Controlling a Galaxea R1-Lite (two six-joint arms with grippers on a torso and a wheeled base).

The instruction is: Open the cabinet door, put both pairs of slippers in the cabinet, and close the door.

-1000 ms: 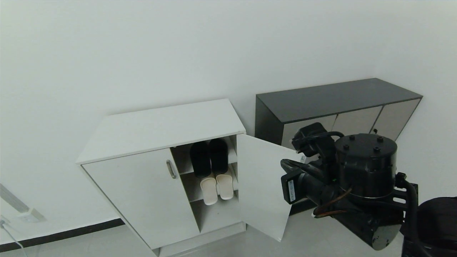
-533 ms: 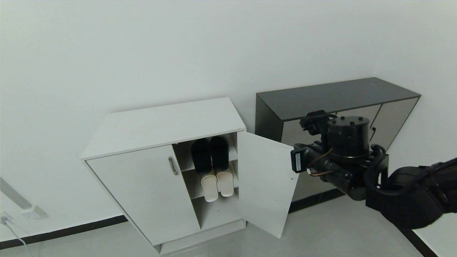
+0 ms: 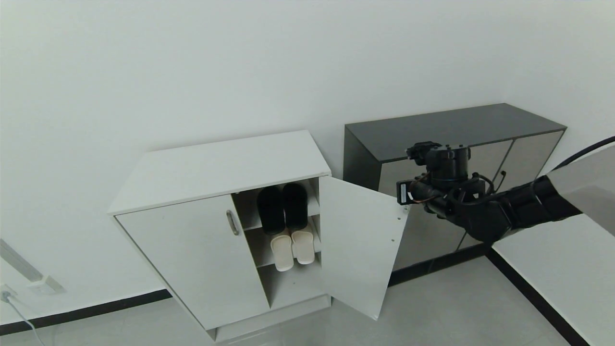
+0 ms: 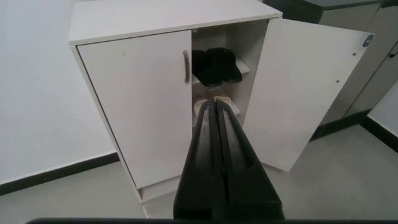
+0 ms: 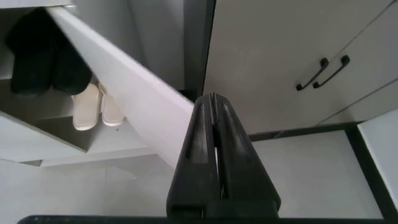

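Black slippers (image 3: 282,207) and white slippers (image 3: 292,247) are sitting on the cabinet (image 3: 221,168) shelves, so the right gripper (image 5: 214,102), fingers pressed together and empty by the open door (image 3: 358,245)'s free edge, should just nudge its outer face shut slowly.

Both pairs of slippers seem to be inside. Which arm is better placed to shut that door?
Right. The right gripper sits beside the outer edge of the open door; the left gripper hangs farther back, facing the cabinet.

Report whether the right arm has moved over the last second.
Yes. Against the dark cabinet, the right arm has stretched forward, away from the camera, and now reaches across its front, near the free edge of the open cabinet door.
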